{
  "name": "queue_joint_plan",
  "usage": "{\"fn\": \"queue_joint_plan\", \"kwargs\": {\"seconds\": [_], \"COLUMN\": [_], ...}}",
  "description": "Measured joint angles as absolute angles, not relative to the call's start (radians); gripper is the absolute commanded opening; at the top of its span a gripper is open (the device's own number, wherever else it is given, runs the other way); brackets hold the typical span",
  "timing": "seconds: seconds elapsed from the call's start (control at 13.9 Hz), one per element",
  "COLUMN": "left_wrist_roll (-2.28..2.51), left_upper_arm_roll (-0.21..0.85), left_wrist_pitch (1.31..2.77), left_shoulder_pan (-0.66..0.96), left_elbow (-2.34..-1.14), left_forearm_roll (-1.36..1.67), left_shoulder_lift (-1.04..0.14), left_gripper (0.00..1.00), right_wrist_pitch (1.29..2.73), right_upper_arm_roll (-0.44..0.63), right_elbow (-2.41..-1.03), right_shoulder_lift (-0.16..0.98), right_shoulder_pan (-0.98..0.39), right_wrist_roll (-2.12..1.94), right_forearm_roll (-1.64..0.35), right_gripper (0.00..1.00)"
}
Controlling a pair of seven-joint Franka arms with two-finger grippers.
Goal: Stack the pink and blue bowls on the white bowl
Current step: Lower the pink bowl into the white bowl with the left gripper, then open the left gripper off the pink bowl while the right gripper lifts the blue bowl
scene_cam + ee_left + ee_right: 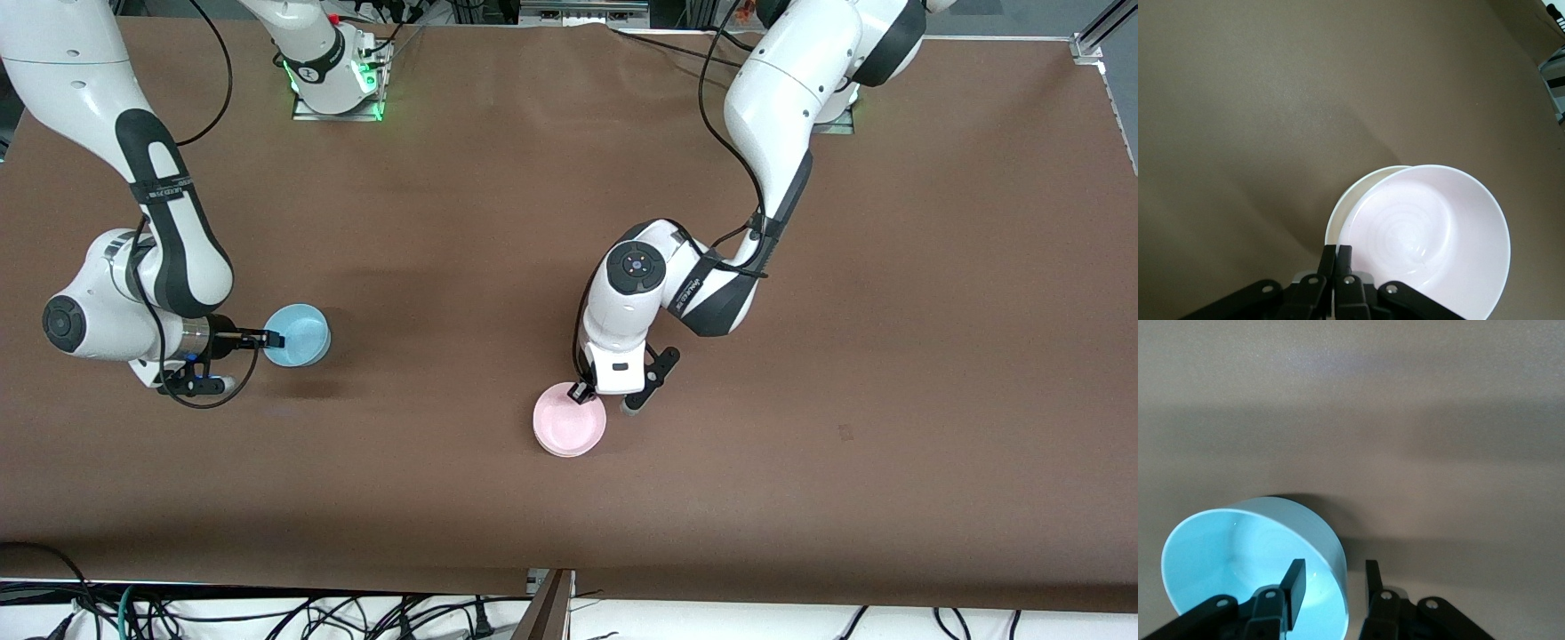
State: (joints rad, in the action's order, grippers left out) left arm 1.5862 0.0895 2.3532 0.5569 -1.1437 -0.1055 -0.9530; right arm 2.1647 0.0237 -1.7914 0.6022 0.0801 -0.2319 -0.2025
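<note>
The pale pink bowl (570,420) is held just over the white bowl near the table's middle, slightly off centre. In the left wrist view the pink bowl (1431,240) covers most of the white bowl (1337,215), which shows only as a crescent of rim. My left gripper (582,391) is shut on the pink bowl's rim (1337,248). The sky blue bowl (298,335) stands upright toward the right arm's end of the table. My right gripper (274,339) is open astride the wall of the blue bowl (1238,553), one finger (1295,583) inside and one outside.
The brown table (889,356) carries nothing else. Both arm bases stand along the edge farthest from the front camera, and cables hang below the nearest edge.
</note>
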Motion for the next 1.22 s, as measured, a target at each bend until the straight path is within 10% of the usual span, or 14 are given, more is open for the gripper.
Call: {"fn": "queue_joint_plan", "kwargs": {"seconds": [0.36,0.86,1.22], "left_wrist_roll": [1.603,1.616,1.623], "left_upper_arm_roll": [0.089,0.088,0.080], "left_wrist_pitch": [2.353,2.358,2.361], "left_shoulder_pan": [0.557,0.557,0.555], "left_elbow": [-1.144,-1.141,-1.131], "left_forearm_roll": [-0.106,-0.106,-0.106], "left_shoulder_lift": [-0.976,-0.992,-0.992], "left_gripper": [0.00,0.00,0.33], "right_wrist_pitch": [2.167,2.167,2.018], "right_upper_arm_roll": [0.021,0.003,-0.100], "right_elbow": [-1.791,-1.761,-1.634], "right_shoulder_lift": [0.602,0.597,0.569], "right_shoulder_pan": [0.080,0.077,0.070], "right_wrist_roll": [-0.233,-0.235,-0.164], "right_forearm_roll": [-0.203,-0.208,-0.214], "right_gripper": [0.00,0.00,0.00]}}
